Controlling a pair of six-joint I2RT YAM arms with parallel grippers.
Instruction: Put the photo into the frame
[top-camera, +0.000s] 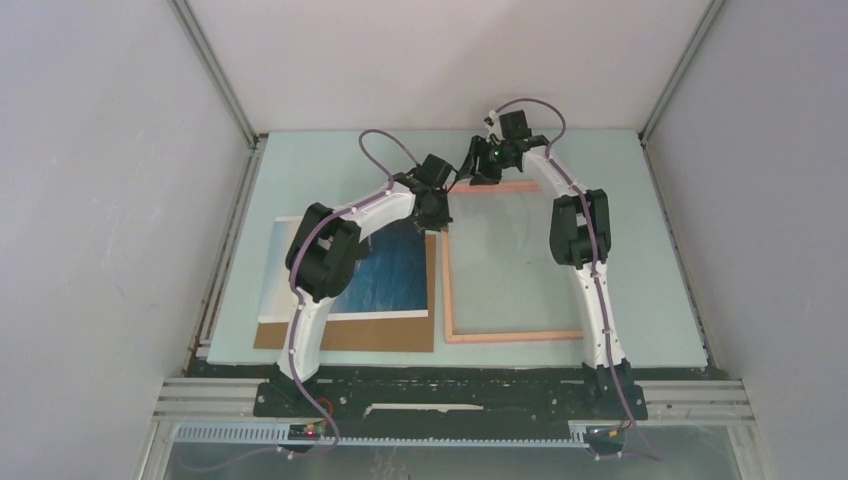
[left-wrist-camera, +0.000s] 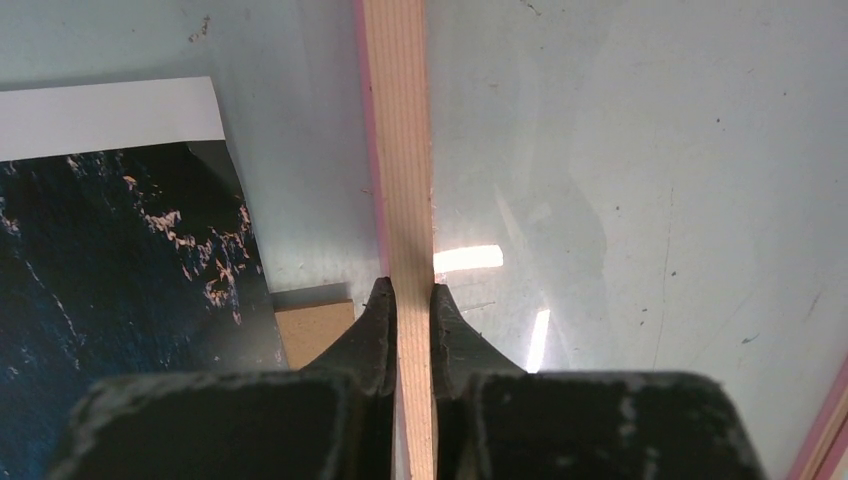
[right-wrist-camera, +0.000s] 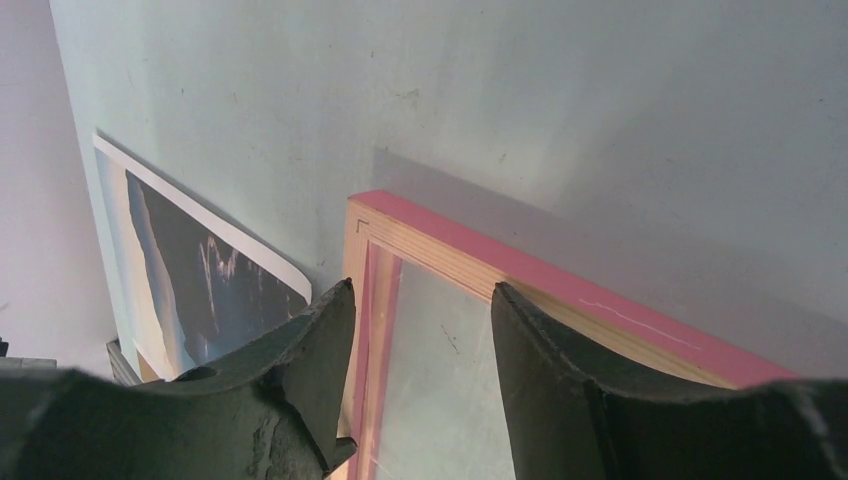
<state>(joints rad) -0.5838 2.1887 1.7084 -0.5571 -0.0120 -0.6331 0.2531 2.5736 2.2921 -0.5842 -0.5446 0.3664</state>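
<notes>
The frame (top-camera: 510, 336), a thin salmon-pink rectangle with a see-through middle, lies right of centre on the table. My left gripper (top-camera: 440, 222) is shut on its left rail (left-wrist-camera: 398, 150), and the wood shows pinched between my fingertips (left-wrist-camera: 408, 292). The photo (top-camera: 395, 275), with blue sea, a dark cliff and a white border, lies flat just left of the frame (left-wrist-camera: 110, 260). My right gripper (top-camera: 475, 170) stands open over the frame's far left corner (right-wrist-camera: 560, 280). Its jaws straddle that corner (right-wrist-camera: 420, 290) and hold nothing. The photo's edge (right-wrist-camera: 190, 270) shows beside its left finger.
A brown cardboard sheet (top-camera: 380, 335) lies under the photo and sticks out at its near edge and right side (left-wrist-camera: 315, 330). Grey walls with metal posts close in the pale green table (top-camera: 640, 250) on three sides.
</notes>
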